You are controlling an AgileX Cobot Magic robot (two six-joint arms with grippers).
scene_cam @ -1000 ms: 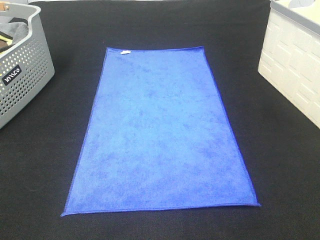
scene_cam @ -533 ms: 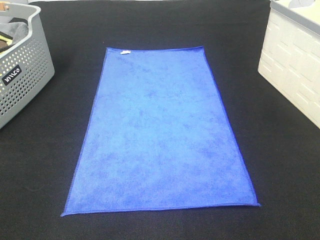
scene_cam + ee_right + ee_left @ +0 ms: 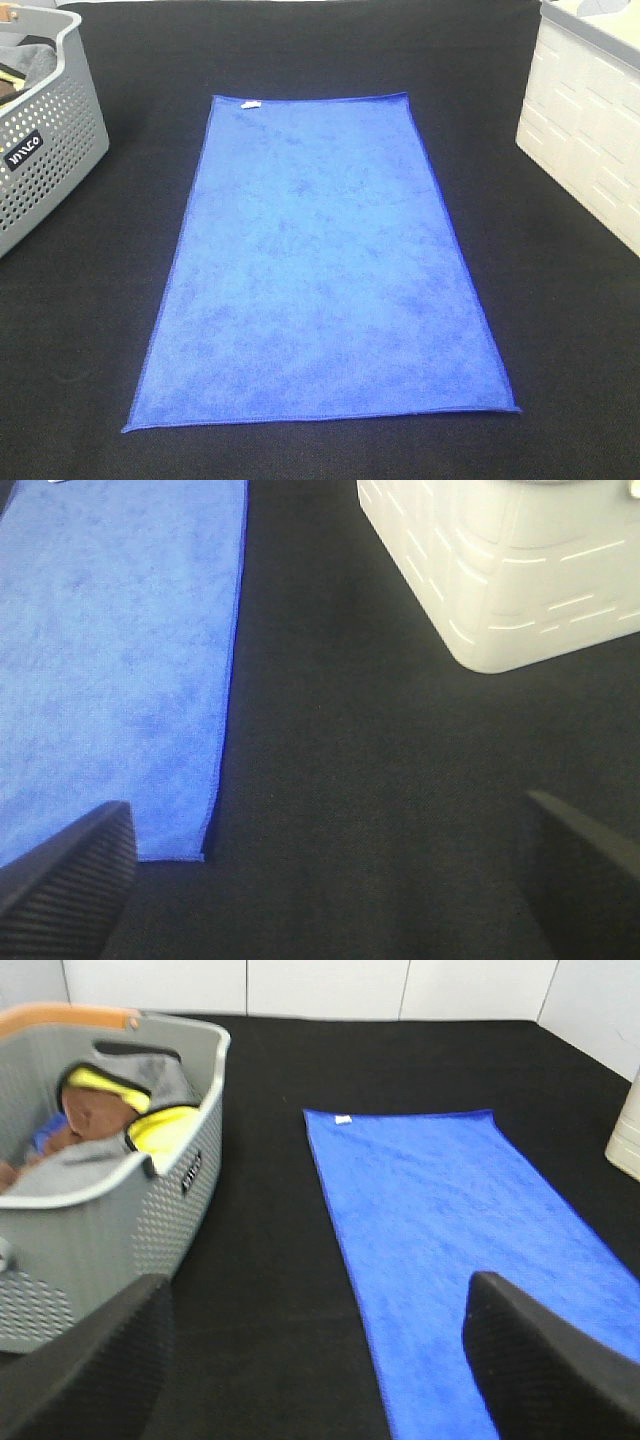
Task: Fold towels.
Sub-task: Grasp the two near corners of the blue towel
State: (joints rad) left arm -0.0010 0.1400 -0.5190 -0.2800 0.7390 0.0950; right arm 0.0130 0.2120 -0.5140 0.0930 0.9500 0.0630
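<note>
- Exterior high view shows a big black table [image 3: 90,340]. It is flat and dull, and bare all round the towel, so I think there is room to fold. In the left wrist view a white wall [image 3: 320,985] stands past the far end of the towel.
- The blue towel [image 3: 320,270] lies in the middle of the table. It is spread out flat, with no fold in it yet. Its long sides run away from the robot and one short end is close to the arms. I think it was laid like this so each arm can take one near corner.
- A white box [image 3: 590,130] stands to the right of the towel, well apart from it. I cannot see what is in it.
- A grey basket [image 3: 45,160] with little holes stands to the left of the towel, also apart from it. Yellow and grey cloths [image 3: 130,1110] are piled inside.
- The left gripper [image 3: 315,1295] hangs short of the towel and off to its left. Its two black fingers are spread wide and hold nothing.
- The right gripper [image 3: 327,810] hangs just off the near right corner of the towel, over bare table. Its fingers are spread wide too, with nothing between them.
- A small white tag [image 3: 252,103] sits on the far edge of the towel, near the far left corner.
</note>
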